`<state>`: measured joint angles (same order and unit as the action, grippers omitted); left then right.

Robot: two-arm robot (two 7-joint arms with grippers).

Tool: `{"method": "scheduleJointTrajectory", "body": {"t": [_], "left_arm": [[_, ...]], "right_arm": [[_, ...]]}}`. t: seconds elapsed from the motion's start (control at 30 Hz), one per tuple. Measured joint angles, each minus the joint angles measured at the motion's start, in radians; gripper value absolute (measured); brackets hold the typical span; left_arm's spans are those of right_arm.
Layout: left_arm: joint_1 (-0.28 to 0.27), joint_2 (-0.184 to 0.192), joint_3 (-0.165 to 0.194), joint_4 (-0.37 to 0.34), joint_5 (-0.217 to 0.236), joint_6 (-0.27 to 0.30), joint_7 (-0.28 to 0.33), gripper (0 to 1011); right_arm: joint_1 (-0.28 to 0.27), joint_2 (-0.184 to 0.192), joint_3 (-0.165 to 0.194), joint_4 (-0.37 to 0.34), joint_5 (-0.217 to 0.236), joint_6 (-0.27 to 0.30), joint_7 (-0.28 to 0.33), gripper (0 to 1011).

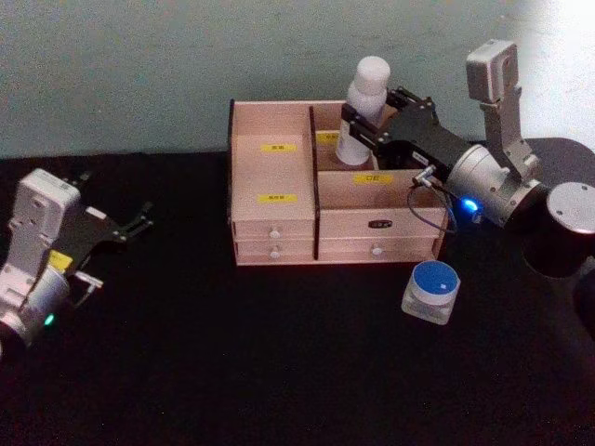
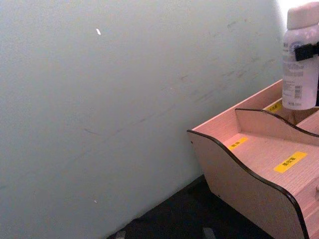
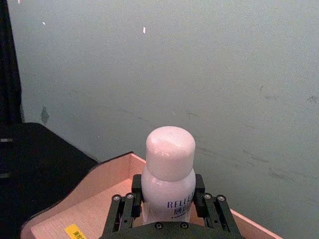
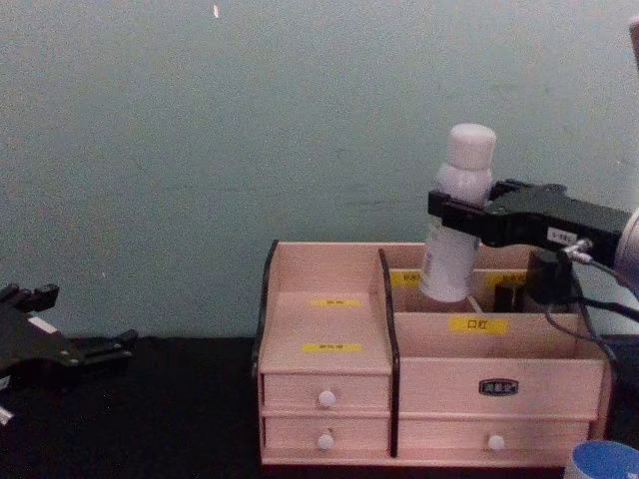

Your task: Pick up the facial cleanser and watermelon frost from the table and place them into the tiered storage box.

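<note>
White facial cleanser [image 1: 370, 79] leans in your right gripper's [image 1: 365, 130] clamped jaws; straighten it, then lower into the tiered storage box [image 1: 270, 200], left gripper [image 1: 116, 243] parked left, jaws apart.

A pale grey-green wall [image 4: 200, 120] rises behind the black table [image 1: 232, 372]. Faint scuffs, slanting streaks and a few small white flecks [image 4: 215, 11] mark it. Its upper right corner looks brighter, perhaps from a lamp nearby.
</note>
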<state>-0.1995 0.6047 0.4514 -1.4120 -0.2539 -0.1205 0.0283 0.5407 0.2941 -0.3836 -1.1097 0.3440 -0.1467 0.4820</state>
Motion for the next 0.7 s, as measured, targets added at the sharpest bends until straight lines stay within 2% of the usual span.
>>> {"method": "scheduleJointTrajectory", "body": {"t": [0.7], "left_arm": [[0.000,0.000,0.000,0.000,0.000,0.000,0.000,1001]], "right_arm": [[0.062,-0.058,0.010,0.166,-0.046,-0.021,0.007,593]]}}
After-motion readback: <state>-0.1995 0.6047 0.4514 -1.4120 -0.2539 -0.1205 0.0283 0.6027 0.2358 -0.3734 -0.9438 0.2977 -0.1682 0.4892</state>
